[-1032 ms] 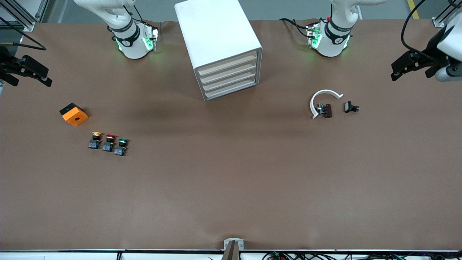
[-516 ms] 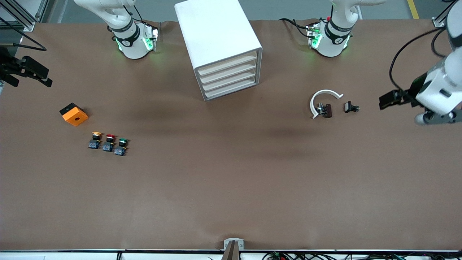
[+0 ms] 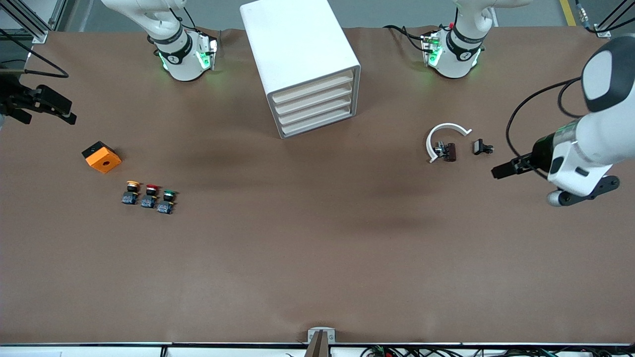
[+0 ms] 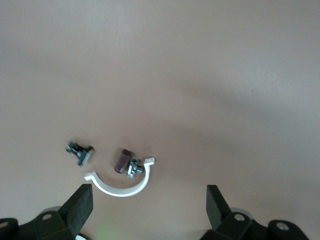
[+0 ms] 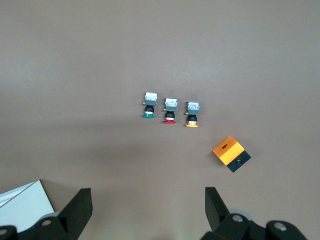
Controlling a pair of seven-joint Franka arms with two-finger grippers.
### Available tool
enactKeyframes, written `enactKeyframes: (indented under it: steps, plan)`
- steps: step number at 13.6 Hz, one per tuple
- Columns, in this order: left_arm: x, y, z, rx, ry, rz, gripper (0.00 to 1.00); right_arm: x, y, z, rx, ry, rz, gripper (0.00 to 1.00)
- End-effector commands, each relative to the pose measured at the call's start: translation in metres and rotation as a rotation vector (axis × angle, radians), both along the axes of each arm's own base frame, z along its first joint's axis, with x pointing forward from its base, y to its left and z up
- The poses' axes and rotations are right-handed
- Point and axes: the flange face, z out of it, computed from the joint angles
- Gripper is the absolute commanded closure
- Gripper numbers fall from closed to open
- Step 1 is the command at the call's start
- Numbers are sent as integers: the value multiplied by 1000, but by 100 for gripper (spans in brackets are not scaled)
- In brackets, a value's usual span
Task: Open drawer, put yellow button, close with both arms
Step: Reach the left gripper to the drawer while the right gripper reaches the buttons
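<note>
Drawer (image 3: 311, 87) shut in cabinet (image 3: 297, 54) on brown table (image 3: 317, 258).

My two arms are glossy white with black bands at the joints. Each base (image 3: 184, 54) wears a black ring with a small white mark and glows green at the side; the other base (image 3: 454, 52) carries black cables and a red dot too. My left arm (image 3: 590, 134) has a dark grey oval cap on its white shell, a looping black cable and a grey bracket with screws below. Both grippers, left (image 4: 147, 202) and right (image 5: 147, 205), are matte black with blocky fingers (image 5: 80, 207) and round screw holes
</note>
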Motion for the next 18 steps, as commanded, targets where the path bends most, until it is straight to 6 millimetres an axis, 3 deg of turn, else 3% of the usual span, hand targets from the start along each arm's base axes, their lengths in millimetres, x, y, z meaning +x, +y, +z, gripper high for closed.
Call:
enactKeyframes:
  steps: [1,4,8,11,14,18]
  plan:
    - [10,-30,-30,24,65,134,0,5,-3,-3,-3,16,7,0]
    - [6,-79,-65,89,135,271,0,11,-5,-27,-10,82,9,0]
    - [-5,-137,-104,147,246,518,0,32,-22,-85,-9,199,-24,0]
    - [-13,-161,-117,144,340,666,0,44,-35,-134,-25,204,-31,0]
    - [-27,-179,-148,187,587,876,0,51,-42,-177,-94,119,-5,0]
    - [-56,-216,-200,201,948,859,0,53,-67,-259,-87,29,-26,0]
